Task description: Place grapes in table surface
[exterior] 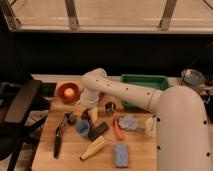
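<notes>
My white arm reaches in from the right, bends at the elbow (95, 80) and points down over the left-middle of the light-brown table surface (47, 157). My gripper (89, 107) is at the arm's lower end, just above the tabletop. A small dark reddish bunch, the grapes (85, 116), lies right under and in front of the gripper, partly hidden by it. I cannot tell whether the gripper touches the grapes.
Around the gripper are a red bowl (67, 92), a metal cup (110, 106), a small blue cup (82, 127), a dark flat block (98, 131) and black tongs (60, 135). A green tray (145, 82) stands at the back. A black chair (22, 105) stands at the left.
</notes>
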`<state>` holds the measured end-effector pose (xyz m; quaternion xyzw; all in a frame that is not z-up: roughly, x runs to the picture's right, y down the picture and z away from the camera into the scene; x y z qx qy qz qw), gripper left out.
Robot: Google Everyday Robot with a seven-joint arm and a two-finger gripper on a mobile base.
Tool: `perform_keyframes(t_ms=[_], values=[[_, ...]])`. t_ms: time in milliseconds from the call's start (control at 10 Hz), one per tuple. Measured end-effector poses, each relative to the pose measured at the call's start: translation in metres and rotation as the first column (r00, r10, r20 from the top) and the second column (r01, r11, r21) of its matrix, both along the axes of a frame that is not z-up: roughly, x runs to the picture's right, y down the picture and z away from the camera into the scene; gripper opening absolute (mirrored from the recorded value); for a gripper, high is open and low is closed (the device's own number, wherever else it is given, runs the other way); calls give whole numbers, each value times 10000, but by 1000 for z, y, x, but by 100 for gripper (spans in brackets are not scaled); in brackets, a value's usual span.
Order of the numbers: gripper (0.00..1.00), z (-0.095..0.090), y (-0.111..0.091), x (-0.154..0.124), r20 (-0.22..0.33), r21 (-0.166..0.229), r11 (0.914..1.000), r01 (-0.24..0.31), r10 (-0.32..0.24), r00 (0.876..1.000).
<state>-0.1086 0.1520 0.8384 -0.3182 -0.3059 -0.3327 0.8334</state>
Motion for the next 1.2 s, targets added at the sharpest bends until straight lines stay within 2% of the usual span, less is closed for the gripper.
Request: perform_keyframes(t_ms=[200, 300, 400, 700, 900, 1000, 1100, 1200], values=[[80, 9, 13, -2, 155, -379, 9992, -100, 105, 9998], [75, 13, 21, -2, 233, -555, 9984, -92, 105, 9997], [64, 16, 27, -1, 294, -646, 9978, -135, 154, 9994], [37, 13, 26, -2, 348, -584, 9981, -173, 193, 9992], [16, 8, 22, 0, 295, -418, 9988, -253, 266, 9992], [5, 1, 15, 0, 250, -210, 9993, -297, 303, 9992], [0, -8, 5, -2, 223, 104, 9992, -380, 377, 9990], [0, -16, -3, -3, 182, 362, 9982, -468, 462, 9988]])
